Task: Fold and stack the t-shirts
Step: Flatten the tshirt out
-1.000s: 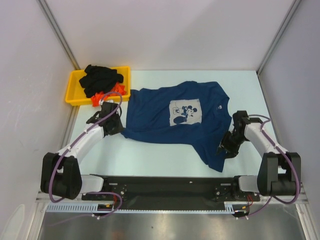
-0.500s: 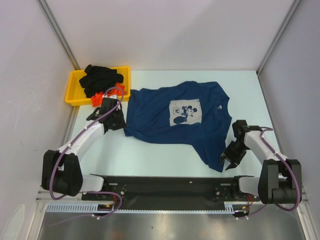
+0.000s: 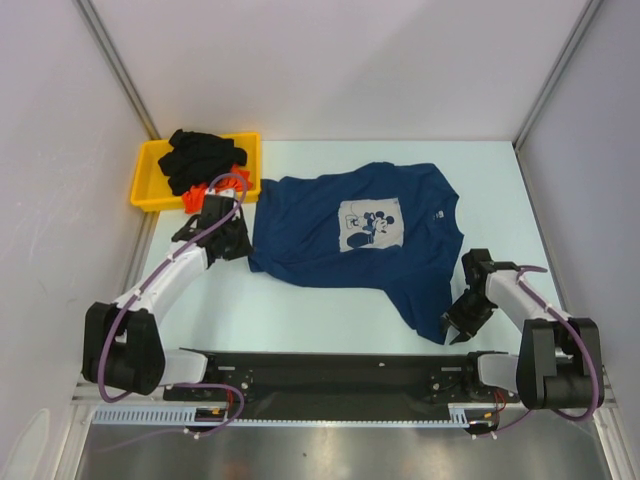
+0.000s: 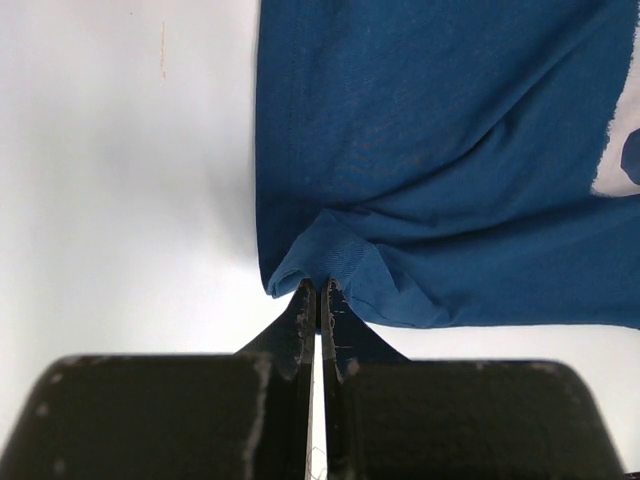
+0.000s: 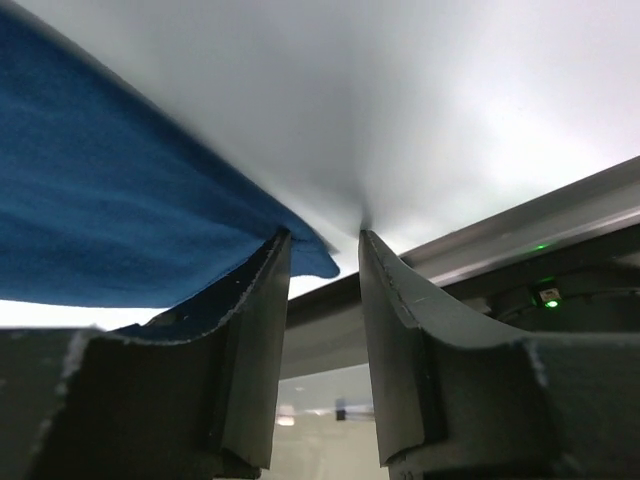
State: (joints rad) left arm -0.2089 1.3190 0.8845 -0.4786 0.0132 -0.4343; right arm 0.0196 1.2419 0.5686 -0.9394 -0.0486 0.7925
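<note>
Over the last second my right hand (image 3: 457, 328) had dropped toward the surface's (image 3: 300, 315) near edge, reaching the near-right corner of the navy t-shirt (image 3: 340, 235). Its jaws had narrowed but stood apart, with the cloth's tip poking into the gap. My left hand (image 3: 243, 248) had shifted back, clamped on the shirt's left hem. The shirt lay spread mid-surface.

Navy t-shirt (image 3: 350, 235) lies spread print-up; black t-shirt (image 3: 200, 157), orange-red t-shirt (image 3: 240, 177) lie bunched.
</note>
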